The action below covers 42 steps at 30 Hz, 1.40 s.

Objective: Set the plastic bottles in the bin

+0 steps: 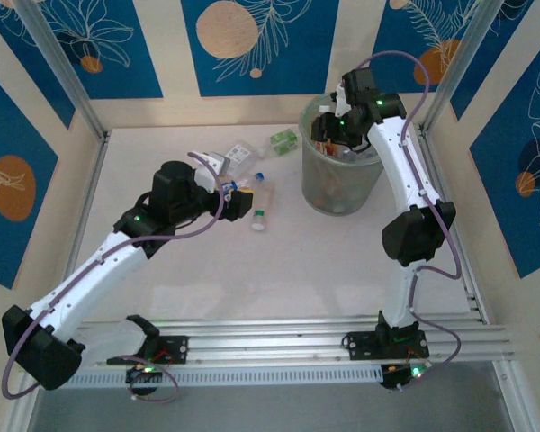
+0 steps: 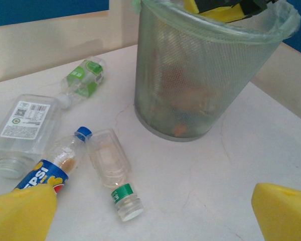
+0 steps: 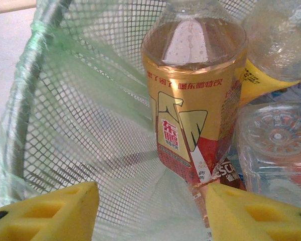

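Right gripper (image 3: 151, 203) apart inside the bin (image 3: 25, 110), an orange bottle (image 3: 190, 115) loose below it.
Left gripper (image 2: 155, 206), wide apart, hangs well above two bottles (image 2: 108, 168) lying side by side left of the bin; closing there would touch neither.

Cream walls (image 1: 171, 45) with blue, orange-spotted panels (image 1: 288, 54) at 9, 12 and 3 o'clock; pale table (image 1: 279, 270); metal rails (image 1: 279, 342) at 6 o'clock.

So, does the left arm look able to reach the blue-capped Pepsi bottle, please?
Probably yes: the open left gripper still has to come down to the Pepsi bottle, which lies uncovered, though a clear bottle beside it may crowd the grasp.
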Tool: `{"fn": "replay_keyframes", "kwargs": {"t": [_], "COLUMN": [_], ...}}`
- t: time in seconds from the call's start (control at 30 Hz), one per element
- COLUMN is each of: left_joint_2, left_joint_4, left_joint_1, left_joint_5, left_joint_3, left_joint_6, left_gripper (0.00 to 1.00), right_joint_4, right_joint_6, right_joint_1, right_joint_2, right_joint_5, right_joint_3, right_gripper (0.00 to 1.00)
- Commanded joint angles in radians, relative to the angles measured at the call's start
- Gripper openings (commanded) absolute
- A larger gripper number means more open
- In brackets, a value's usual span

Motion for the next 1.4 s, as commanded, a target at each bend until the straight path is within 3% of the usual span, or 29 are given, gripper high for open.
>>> {"fn": "replay_keyframes", "kwargs": {"t": [0.0, 0.17, 0.37, 0.57, 1.0, 1.37], "left_joint_2": [0.011, 0.106, 0.259, 0.409, 0.673, 0.703], "left_joint_4": [-0.056, -0.273, -0.4, -0.436, -0.588, -0.594], "left_joint_1": [-0.007, 0.03, 0.113, 0.164, 0.22, 0.232], "left_joint_5": [-0.08, -0.203, -0.202, -0.195, -0.263, -0.233], "left_joint_3": [0.042, 0.157, 0.253, 0.335, 0.497, 0.502], "left_joint_6": [-0.013, 0.044, 0.119, 0.183, 0.331, 0.351], "left_gripper": [1.0, 1.0, 0.99, 1.0, 0.94, 0.92], "right_joint_4": [0.0, 0.009, 0.033, 0.065, -0.009, -0.14], "right_joint_6": [0.016, 0.012, 0.019, 0.023, -0.02, -0.077], "right_joint_1": [-0.007, -0.005, -0.004, -0.005, -0.036, -0.028], "right_joint_2": [-0.014, -0.074, -0.19, -0.289, -0.184, -0.002], "right_joint_5": [-0.043, -0.038, 0.007, 0.023, 0.108, -0.069], "right_joint_3": [-0.007, -0.014, -0.056, -0.148, -0.102, 0.025], "right_gripper": [0.59, 0.61, 0.73, 0.75, 0.44, 0.36]}}
